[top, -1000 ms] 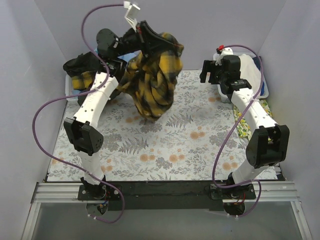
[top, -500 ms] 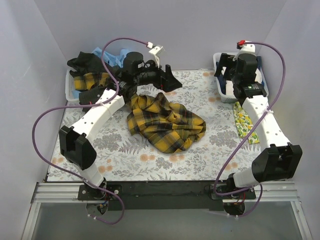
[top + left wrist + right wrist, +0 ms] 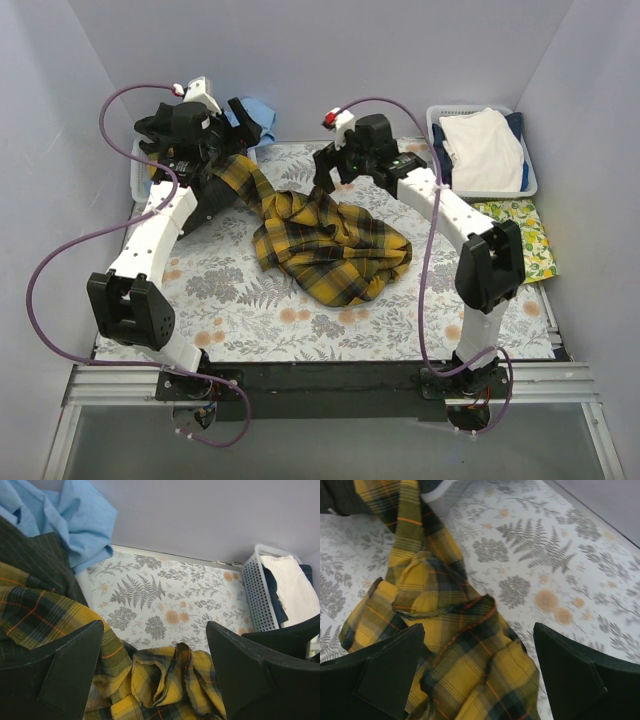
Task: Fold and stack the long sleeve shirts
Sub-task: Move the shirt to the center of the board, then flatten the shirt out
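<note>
Mid-table, plaid shirt (image 3: 330,250) lies crumpled, awaiting spreading; left gripper (image 3: 154,645) and right gripper (image 3: 479,645), both gaping empty, should pinch its edges

The right pincer (image 3: 477,640) hangs well above the counter, its two dark fingers (image 3: 385,675) spread wide at the near left and near right, with nothing pinched between them. Under the gap lies the plaid shirt (image 3: 470,675), yellow and black with thin red lines, bunched in loose folds with a raised, curling edge across the middle. From that heap a narrower band of the same plaid runs away to the far left, where it meets some dark cloth (image 3: 337,497). To the right the grey fern-and-flower cover (image 3: 555,560) lies flat and bare. A plain grey wall (image 3: 615,502) closes the far right corner.
</note>
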You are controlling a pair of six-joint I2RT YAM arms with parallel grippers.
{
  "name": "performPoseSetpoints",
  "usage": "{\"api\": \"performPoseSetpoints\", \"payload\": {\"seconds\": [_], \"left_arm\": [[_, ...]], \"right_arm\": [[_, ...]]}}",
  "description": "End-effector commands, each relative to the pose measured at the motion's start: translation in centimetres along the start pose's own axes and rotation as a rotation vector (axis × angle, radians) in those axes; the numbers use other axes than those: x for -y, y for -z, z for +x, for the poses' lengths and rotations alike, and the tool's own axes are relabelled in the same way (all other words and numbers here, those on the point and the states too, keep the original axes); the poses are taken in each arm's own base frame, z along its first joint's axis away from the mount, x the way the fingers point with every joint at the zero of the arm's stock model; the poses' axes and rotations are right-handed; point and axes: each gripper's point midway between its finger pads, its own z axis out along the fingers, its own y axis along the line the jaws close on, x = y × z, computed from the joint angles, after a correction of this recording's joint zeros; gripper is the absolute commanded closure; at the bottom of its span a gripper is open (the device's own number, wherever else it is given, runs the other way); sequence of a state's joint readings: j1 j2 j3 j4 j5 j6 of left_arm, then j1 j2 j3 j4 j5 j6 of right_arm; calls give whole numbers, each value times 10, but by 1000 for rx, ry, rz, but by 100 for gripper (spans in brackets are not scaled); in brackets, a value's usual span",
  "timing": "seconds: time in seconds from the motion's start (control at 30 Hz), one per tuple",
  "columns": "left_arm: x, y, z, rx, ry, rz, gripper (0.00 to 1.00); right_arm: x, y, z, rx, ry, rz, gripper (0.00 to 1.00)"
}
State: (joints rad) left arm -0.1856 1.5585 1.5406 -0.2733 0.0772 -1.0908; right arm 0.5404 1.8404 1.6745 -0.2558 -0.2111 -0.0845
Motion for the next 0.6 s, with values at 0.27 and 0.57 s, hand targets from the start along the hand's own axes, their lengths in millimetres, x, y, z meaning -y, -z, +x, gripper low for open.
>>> {"api": "performPoseSetpoints", "payload": {"seconds": [0.27, 0.57], "left_arm": [[-89, 8, -2, 43, 178, -312, 16], [-102, 9, 3, 34, 197, -351, 14]], "right_arm": [[-110, -76, -19, 62, 83, -451, 1], [-136, -117, 59, -77, -23, -558, 1]]}}
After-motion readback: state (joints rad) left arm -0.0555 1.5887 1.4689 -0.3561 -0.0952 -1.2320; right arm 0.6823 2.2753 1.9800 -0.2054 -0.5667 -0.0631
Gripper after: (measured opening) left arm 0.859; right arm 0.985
